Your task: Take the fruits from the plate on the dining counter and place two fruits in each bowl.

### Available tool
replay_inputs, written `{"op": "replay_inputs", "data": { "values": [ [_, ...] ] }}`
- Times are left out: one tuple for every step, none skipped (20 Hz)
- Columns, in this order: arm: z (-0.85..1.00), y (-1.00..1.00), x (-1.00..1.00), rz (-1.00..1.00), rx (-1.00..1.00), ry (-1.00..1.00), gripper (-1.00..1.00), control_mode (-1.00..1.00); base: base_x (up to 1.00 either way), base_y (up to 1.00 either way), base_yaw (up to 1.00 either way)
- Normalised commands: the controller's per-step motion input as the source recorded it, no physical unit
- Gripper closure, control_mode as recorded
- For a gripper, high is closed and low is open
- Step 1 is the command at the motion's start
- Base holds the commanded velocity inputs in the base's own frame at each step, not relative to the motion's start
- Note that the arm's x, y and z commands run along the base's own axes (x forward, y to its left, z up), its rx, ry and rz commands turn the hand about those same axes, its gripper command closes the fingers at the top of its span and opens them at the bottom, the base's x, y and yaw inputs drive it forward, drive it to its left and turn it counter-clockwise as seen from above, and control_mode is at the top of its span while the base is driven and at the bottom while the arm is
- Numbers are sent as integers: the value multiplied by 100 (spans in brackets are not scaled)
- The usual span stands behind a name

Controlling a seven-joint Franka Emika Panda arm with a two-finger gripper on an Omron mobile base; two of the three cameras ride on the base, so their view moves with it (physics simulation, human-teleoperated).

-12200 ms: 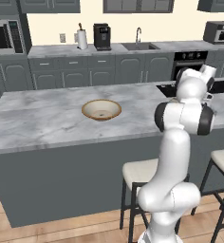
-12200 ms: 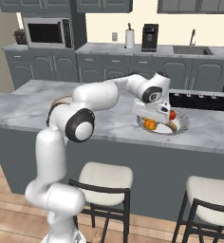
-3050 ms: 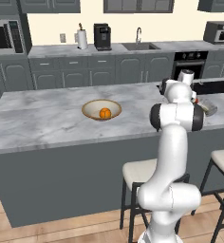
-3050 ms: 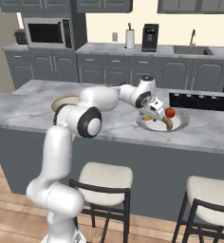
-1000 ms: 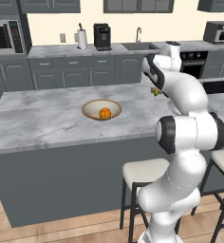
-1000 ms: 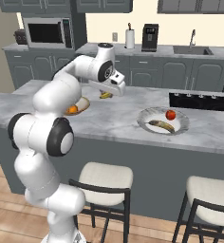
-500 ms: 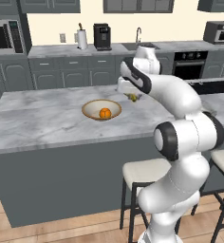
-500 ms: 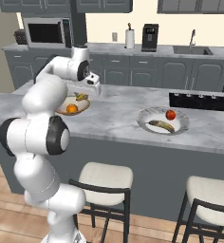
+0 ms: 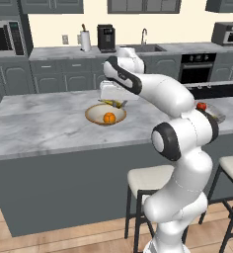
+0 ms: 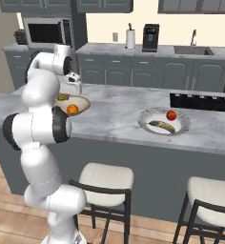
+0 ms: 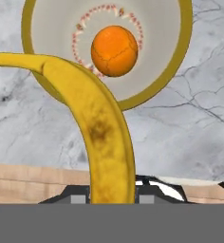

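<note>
Tool [image 9: 116,102] grips a curved yellow banana [image 11: 97,123], hanging just above the tan-brown round bowl [image 9: 94,114] on the grey-veined white marble table [image 10: 114,116]. Inside the bowl lies a round orange [image 11: 114,51]. At the bowl's 3 o'clock, well apart, the grey-rimmed white plate [image 10: 145,119] carries a red apple-like fruit [image 10: 171,115] and another banana [image 10: 162,126].

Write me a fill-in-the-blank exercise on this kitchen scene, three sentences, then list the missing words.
1. The gripper is shut on a yellow ____.
2. The bowl under the gripper already holds one round ____.
3. On the plate lie a banana and a round ____ fruit.

Missing words: banana; orange; red
</note>
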Motion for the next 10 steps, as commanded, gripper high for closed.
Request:
{"op": "replay_inputs", "data": {
  "values": [
    [-30,26,38,0,0,0,100,-100,0,0,0],
    [-30,27,44,0,0,0,100,-100,0,0,0],
    [-30,23,45,0,0,0,100,-100,0,0,0],
    [-33,21,46,0,0,0,100,-100,0,0,0],
    [-41,25,42,0,0,2,100,-100,0,0,0],
    [-49,33,35,0,-1,5,100,-100,0,0,0],
    [-59,39,41,0,-1,2,100,-100,0,0,0],
    [-54,32,42,0,0,1,100,-100,0,0,0],
    [-54,35,46,0,0,0,100,-100,0,0,0],
    [-53,29,43,0,0,1,100,-100,0,0,0]
  ]
}}
